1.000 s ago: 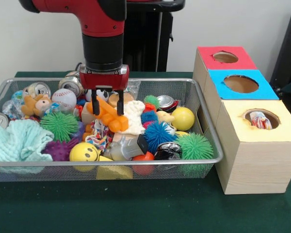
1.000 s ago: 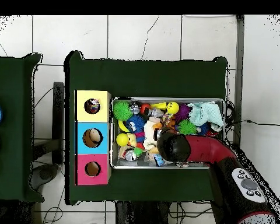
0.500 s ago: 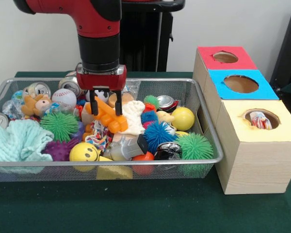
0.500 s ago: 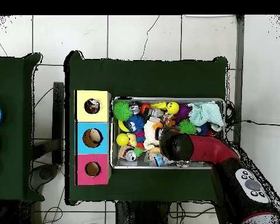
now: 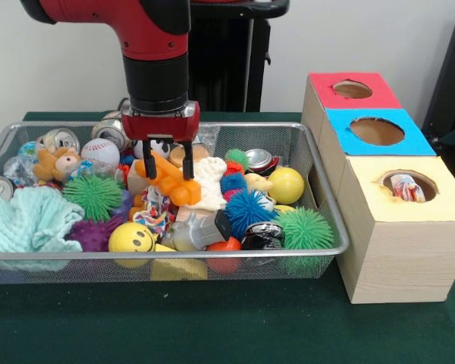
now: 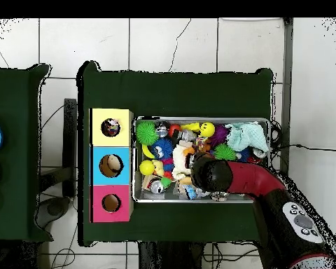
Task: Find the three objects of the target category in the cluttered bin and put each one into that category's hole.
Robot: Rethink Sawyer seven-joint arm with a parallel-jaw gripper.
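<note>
Hovering over the bin (image 5: 318, 250), the gripper (image 5: 167, 170) had slid sideways and then back a touch in the last second with no real drop, its fingers (image 5: 188, 162) spread either side of the orange toy (image 5: 169, 179) but not yet closed on it, so I'd judge the grab was still pending. Beyond the fingers, toward the bin's end, stood the three-hole box (image 5: 387, 227), one item already in its yellow hole (image 5: 404, 185). Green cloth table (image 5: 212, 322), white wall (image 5: 379, 38) behind, tiled floor (image 6: 157, 42) below.

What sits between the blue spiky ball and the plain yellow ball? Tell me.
In the front view, a small pale yellow rubber duck sits between the blue spiky ball and the plain yellow ball.
</note>
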